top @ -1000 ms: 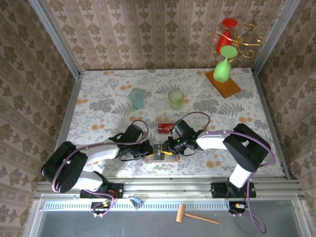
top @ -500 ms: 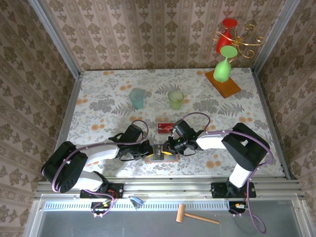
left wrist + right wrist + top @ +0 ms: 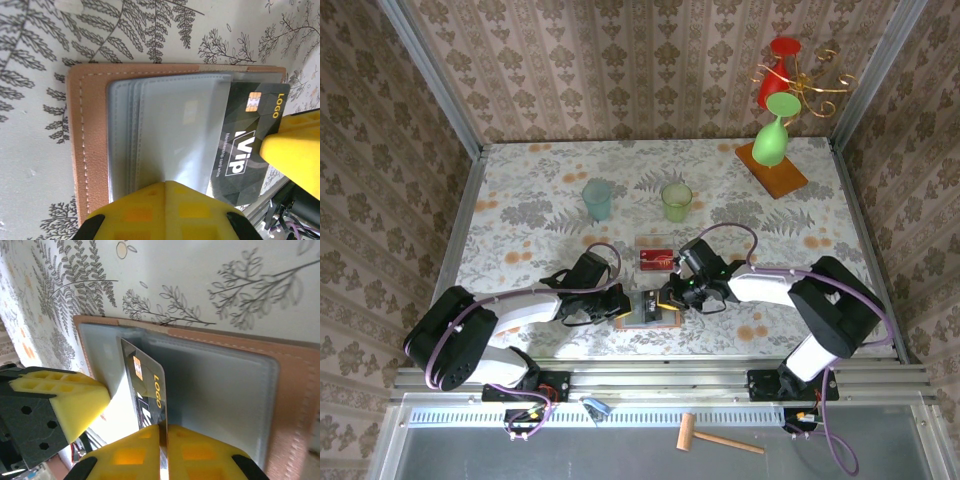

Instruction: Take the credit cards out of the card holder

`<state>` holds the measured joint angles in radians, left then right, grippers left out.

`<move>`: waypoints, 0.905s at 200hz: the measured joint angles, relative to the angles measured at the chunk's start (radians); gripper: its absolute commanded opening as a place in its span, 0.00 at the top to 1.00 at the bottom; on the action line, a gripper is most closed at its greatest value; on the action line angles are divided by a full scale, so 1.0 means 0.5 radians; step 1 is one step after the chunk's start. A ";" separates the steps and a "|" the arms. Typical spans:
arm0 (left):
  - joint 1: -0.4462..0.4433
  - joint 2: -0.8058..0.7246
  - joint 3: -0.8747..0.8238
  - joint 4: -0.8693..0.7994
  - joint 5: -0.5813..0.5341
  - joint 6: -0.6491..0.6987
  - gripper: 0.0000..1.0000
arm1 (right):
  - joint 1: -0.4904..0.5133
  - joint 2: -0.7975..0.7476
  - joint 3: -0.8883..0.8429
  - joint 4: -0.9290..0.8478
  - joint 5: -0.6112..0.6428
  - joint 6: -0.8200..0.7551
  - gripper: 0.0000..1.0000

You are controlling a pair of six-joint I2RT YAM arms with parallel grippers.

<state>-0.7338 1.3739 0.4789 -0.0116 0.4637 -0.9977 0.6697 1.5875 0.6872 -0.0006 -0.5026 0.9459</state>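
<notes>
Since the earlier frame, the right arm [image 3: 790, 290] is swung outward to the right, and the right fingers [image 3: 125, 455] are drawn slightly rightward with it. The left arm [image 3: 510, 315] is kept where it was.

At the left, the left fingers [image 3: 170, 205] are pressed together and laid flat on the grey inner pocket of the card holder [image 3: 90, 150], pinning it to the surface [image 3: 520, 200]. The card holder is spread open and lies flat near the front edge of the surface, between the two sets of fingers. Its tan border is seen around the stacked grey pockets.

A black credit card [image 3: 250, 145] with gold lettering and a chip is seen at the right side of the pockets. One end is tucked under the grey pocket and the other end reaches out over the holder's edge. In the right wrist view the card is tilted up off the holder, and its free end is pinched between the right fingers, which are closed on it from both faces.

Farther back, a blue cup [image 3: 597, 198] stands on the left. A clear tray [image 3: 640, 245] holding red credit cards [image 3: 655, 260] is set just behind the card holder. A green cup [image 3: 676, 202] stands to its right, and a green glass [image 3: 772, 140] rests on a wooden board [image 3: 785, 180] at the far right corner.
</notes>
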 measured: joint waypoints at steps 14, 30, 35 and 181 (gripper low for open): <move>0.000 -0.001 0.000 0.000 0.000 -0.001 0.95 | -0.005 -0.043 0.000 -0.070 0.034 -0.030 0.91; 0.000 -0.001 0.000 -0.001 0.000 -0.001 0.95 | -0.009 -0.088 0.000 -0.137 0.066 -0.063 0.91; 0.000 -0.001 0.000 -0.001 0.000 -0.001 0.95 | -0.009 -0.098 0.000 -0.156 0.076 -0.069 0.91; 0.000 -0.001 0.000 0.000 0.000 -0.001 0.93 | 0.037 -0.080 0.041 -0.195 0.091 -0.026 0.83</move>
<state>-0.7338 1.3735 0.4789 -0.0116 0.4637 -0.9981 0.6880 1.5475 0.7078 -0.0982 -0.4572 0.9329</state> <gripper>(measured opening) 0.071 0.171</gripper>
